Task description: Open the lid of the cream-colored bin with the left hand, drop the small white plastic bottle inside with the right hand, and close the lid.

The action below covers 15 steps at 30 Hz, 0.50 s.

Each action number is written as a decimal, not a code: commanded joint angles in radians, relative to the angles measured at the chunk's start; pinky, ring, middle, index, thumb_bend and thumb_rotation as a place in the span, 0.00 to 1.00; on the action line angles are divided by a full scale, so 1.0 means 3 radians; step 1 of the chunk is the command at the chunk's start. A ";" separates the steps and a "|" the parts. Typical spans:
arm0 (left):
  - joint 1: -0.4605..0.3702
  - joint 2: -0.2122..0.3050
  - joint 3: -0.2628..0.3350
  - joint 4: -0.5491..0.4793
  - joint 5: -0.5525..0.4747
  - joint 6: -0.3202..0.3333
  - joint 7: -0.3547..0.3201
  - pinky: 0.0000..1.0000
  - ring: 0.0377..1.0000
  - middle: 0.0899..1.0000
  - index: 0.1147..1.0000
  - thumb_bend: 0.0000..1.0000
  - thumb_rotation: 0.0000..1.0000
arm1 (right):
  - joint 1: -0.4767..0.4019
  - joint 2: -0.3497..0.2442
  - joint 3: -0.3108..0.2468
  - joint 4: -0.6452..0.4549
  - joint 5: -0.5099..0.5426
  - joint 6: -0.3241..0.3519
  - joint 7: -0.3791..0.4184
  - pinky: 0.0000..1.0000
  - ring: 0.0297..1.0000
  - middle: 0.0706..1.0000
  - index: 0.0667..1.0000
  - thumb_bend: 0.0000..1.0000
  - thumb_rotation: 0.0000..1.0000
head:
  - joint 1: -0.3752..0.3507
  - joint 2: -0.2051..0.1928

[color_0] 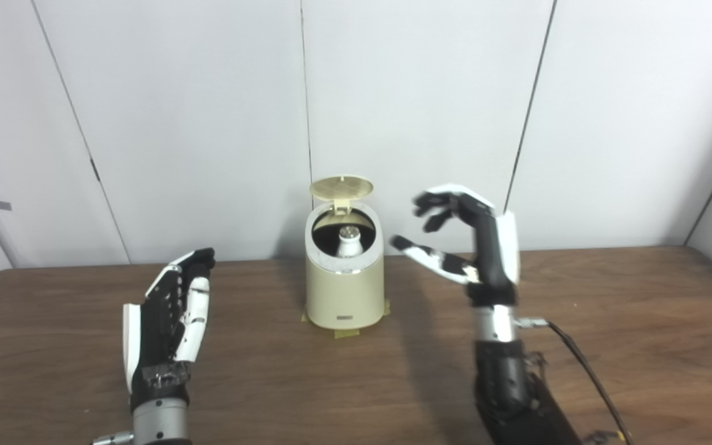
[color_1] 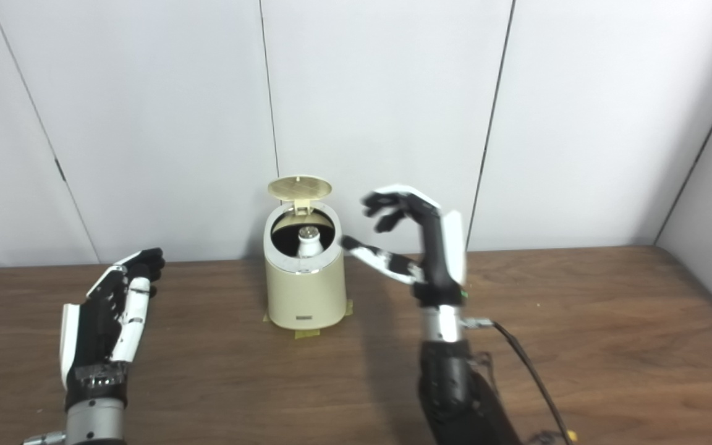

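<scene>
On the tabletop [color_0: 609, 346] I see the cream bin [color_0: 345, 290], lid [color_0: 341, 187] upright, the white bottle [color_0: 350, 242] standing inside. My right hand [color_0: 473, 247] hangs just right, fingers spread, empty; my left hand [color_0: 170, 315] rests near-left, fingers straight together.

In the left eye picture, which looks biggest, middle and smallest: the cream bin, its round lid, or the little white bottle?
1. Cream-colored plastic bin
2. Round cream lid, standing open
3. Small white plastic bottle, smallest, though only its top shows inside the bin.
</scene>
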 commanded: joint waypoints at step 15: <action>-0.0398 0.0383 -0.0057 0.0147 -0.0018 -0.0332 -0.0208 0.75 0.80 0.78 0.77 0.39 0.88 | 0.0714 -0.0476 -0.0023 -0.0339 0.0981 -0.0091 0.1075 0.84 0.87 0.91 0.93 0.80 0.76 | 0.0010 -0.0008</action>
